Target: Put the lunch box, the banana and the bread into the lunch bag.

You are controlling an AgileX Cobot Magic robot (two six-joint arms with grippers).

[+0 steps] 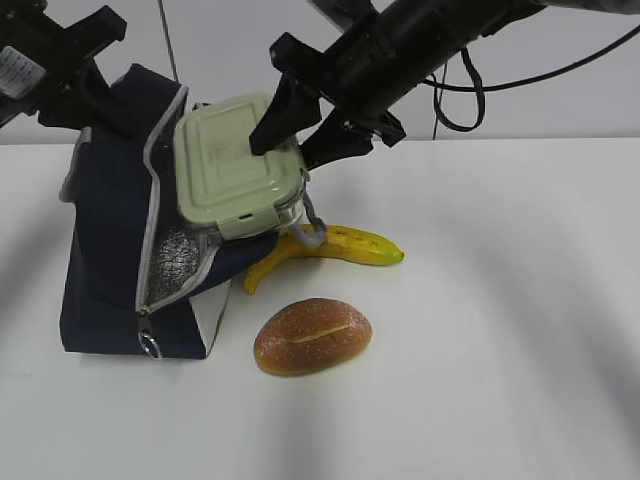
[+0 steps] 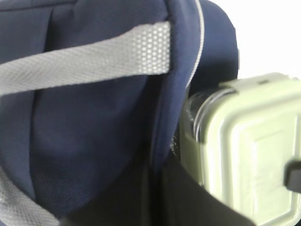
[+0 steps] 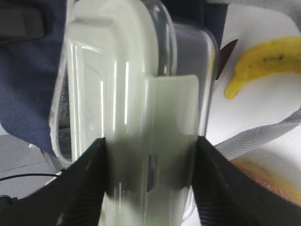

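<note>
The navy lunch bag stands at the left, its mouth open towards the right and its silvery lining showing. My right gripper grips the sage-green lunch box and holds it tilted, partly inside the bag's mouth. In the right wrist view the fingers clamp the box at its edge. My left gripper is at the bag's top rim, shut on the fabric. The banana lies right of the bag. The bread lies in front of it.
A grey webbing handle crosses the bag's side, and another strap sticks out in the air from the bag's right side, by the banana. The zipper pull hangs at the bag's lower front. A black cable hangs behind the right arm.
</note>
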